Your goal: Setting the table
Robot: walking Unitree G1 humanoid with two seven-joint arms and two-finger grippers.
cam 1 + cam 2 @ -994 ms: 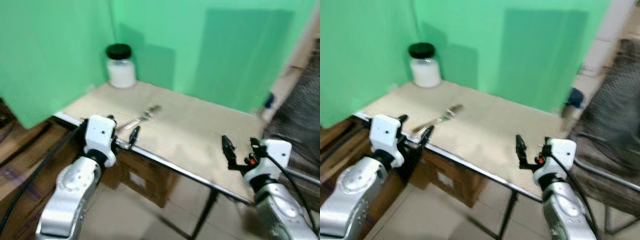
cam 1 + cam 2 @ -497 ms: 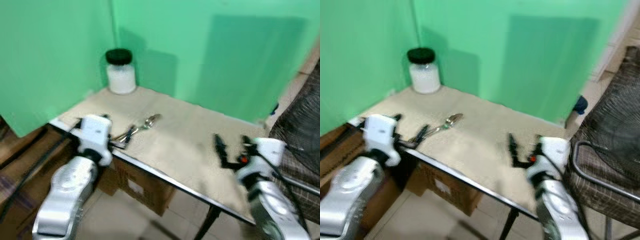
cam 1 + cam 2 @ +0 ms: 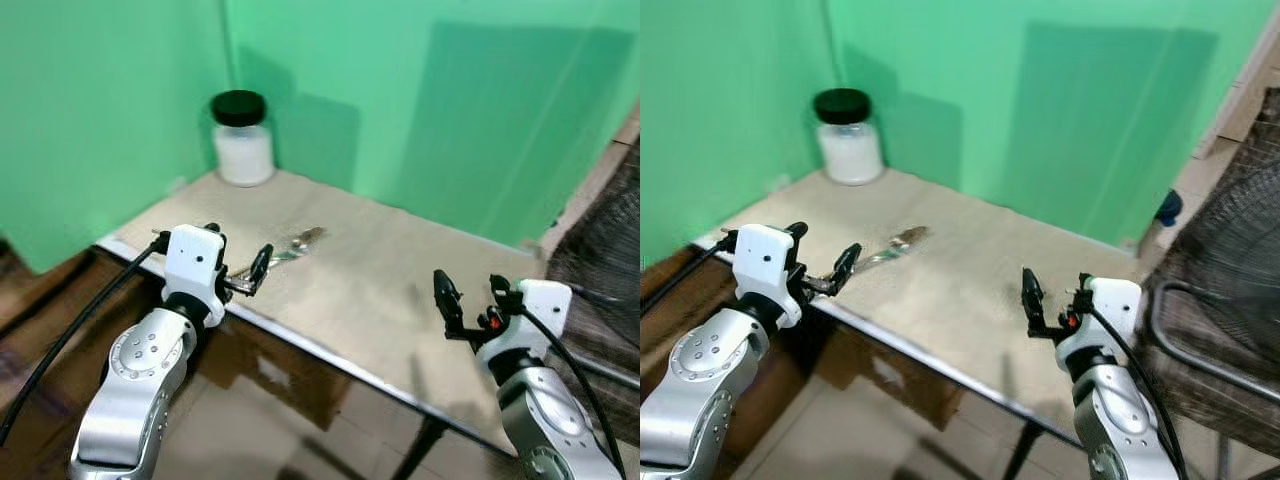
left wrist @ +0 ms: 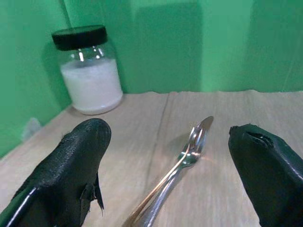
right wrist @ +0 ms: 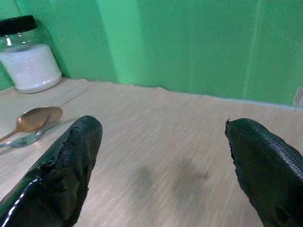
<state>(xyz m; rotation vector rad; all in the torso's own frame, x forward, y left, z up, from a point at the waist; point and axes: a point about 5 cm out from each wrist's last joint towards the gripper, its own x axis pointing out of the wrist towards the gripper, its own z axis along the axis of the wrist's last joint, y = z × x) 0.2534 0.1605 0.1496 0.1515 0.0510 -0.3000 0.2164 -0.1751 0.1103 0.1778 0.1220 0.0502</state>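
Backing onto green walls, the beige table (image 3: 380, 290) holds a shiny spoon and fork between the spread left gripper (image 4: 170, 189) fingers; right gripper (image 5: 163, 184) likewise spread.

We see the spoon (image 4: 189, 156) on the worktop (image 3: 400, 270) just ahead of our left claw (image 3: 236, 277); the jar (image 3: 242, 138) stands beyond.

The two head views look forward and down from above the near edge of the tabletop (image 3: 380, 270), toward the green backdrop (image 3: 420, 100), taking in both arms. Each wrist camera sits low over the wood, looking along its own black fingers (image 4: 71, 170) toward that backdrop (much nearer than the head). All four views share the white-filled jar (image 3: 848, 140) and the spoon (image 4: 189, 151) lying on the tabletop.
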